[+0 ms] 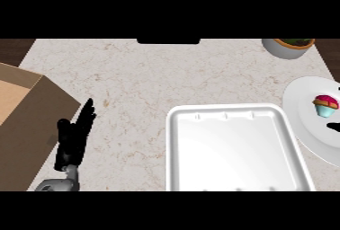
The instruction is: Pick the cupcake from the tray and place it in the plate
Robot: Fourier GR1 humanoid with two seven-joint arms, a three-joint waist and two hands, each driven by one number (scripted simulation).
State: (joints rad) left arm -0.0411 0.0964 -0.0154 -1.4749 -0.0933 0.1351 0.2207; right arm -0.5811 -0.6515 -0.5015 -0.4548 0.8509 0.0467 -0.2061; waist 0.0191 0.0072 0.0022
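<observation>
Cupcake (325,106) is sitting upright on the white plate (300,101), off the tray (225,155). Likely light, soft, frosting smearing easily, so the wrapper sides are looking best for holding. Left hand (72,143) is resting lower left, fingers straight. Right hand (334,127) is barely peeking in beside the cupcake; can't tell its state.

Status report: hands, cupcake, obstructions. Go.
Left hand open, resting at left beside box. Right hand barely in view at right edge, state unclear. Cupcake on plate, off tray. Nothing in the way.

Cupcake (325,106) on plate (301,99), beside tray (232,150)
</observation>
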